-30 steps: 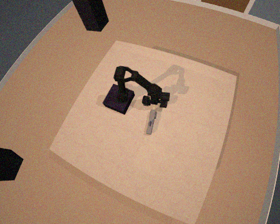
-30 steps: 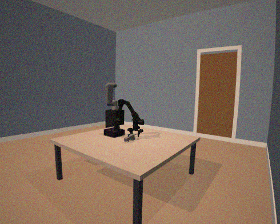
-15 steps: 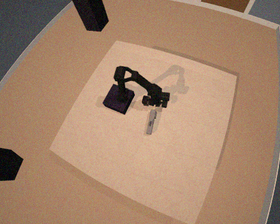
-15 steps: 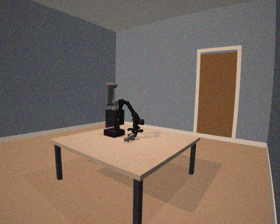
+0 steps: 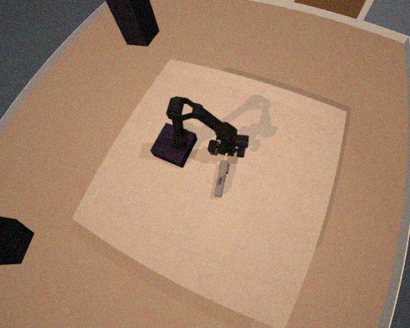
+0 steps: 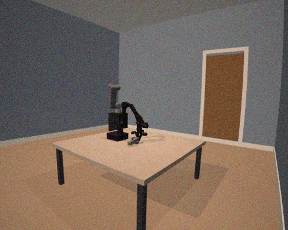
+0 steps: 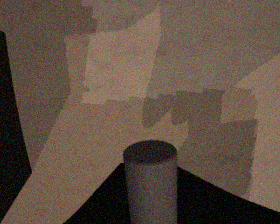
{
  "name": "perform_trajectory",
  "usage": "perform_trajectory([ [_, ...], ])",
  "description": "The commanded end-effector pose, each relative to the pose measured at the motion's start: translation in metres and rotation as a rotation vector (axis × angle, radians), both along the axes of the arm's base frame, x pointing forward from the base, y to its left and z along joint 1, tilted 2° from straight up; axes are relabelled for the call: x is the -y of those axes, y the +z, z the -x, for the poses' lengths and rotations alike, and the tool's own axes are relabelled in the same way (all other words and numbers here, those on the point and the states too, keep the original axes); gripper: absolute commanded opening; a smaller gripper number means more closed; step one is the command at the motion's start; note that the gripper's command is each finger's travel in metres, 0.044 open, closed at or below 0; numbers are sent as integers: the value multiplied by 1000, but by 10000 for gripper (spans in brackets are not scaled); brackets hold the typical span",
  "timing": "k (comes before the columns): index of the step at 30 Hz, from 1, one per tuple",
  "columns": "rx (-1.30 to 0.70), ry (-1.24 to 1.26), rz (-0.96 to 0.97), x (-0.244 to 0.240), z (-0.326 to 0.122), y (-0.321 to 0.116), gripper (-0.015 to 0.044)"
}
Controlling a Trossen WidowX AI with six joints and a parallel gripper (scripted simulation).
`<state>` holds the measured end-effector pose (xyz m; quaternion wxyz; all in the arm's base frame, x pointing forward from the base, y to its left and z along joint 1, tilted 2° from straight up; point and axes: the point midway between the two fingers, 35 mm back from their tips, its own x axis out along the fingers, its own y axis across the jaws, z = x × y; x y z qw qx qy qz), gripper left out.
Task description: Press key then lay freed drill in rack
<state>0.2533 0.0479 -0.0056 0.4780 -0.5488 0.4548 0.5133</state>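
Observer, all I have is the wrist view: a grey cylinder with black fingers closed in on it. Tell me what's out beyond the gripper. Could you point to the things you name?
Observer: The top view shows a long, narrow grey bar (image 5: 222,180) (image 6: 133,142) running away from the gripper (image 5: 226,156) (image 6: 138,138) (image 7: 151,172) toward the bottom of the picture.

Operator: Where's the arm's base from that bar?

Observer: The dark base (image 5: 164,156) (image 6: 112,137) is up and to the left of it in the top view.

Operator: And how does the arm get over to the gripper? I see none of it.

Observer: In the exterior view, the arm (image 5: 206,117) (image 6: 134,111) rises from the base, bends over at the top and comes down to the gripper.
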Motion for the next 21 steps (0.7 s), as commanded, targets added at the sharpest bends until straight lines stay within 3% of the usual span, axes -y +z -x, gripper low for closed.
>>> perform_trajectory([
  [1, 3, -1, 3, 0, 0, 2, 0],
  [21, 3, -1, 3, -8, 1, 2, 0],
])
